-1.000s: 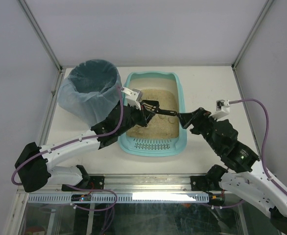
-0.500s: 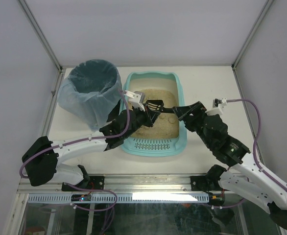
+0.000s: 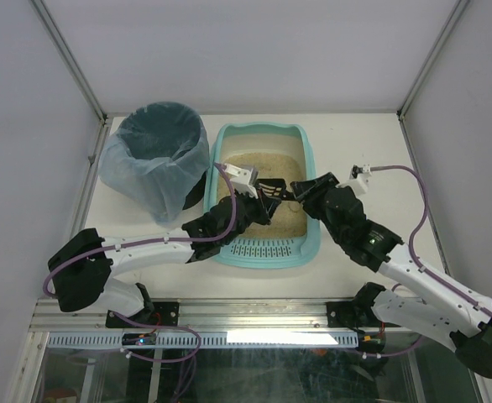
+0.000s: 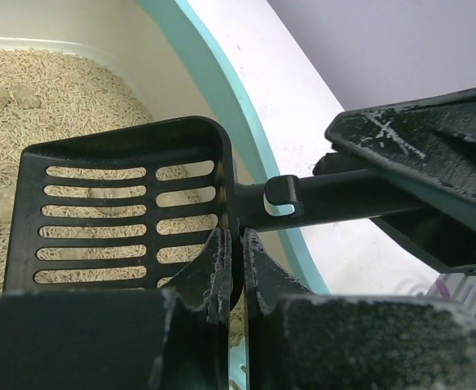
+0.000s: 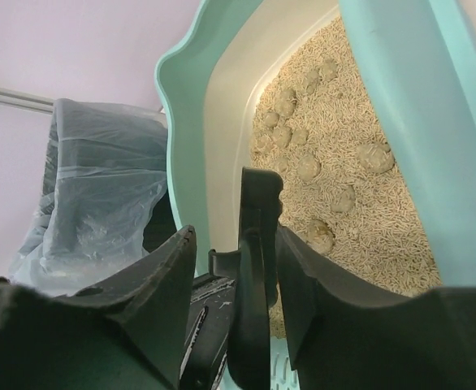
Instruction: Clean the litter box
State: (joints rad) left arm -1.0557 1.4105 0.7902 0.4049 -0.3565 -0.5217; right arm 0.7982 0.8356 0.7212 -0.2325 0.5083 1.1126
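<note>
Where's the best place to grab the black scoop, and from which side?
Grip the scoop by its round handle, coming from the right, where it sticks out over the litter box rim. The slotted head is wide and flat, probably harder to pinch firmly.

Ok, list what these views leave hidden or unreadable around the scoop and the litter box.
- Top external: the scoop is too small, and both grippers crowd it, so its load is unreadable.
- Left wrist: the left gripper covers the scoop's near edge; the handle end is hidden inside the right gripper.
- Right wrist: the gripper's own fingers hide the litter box's grate end.
</note>
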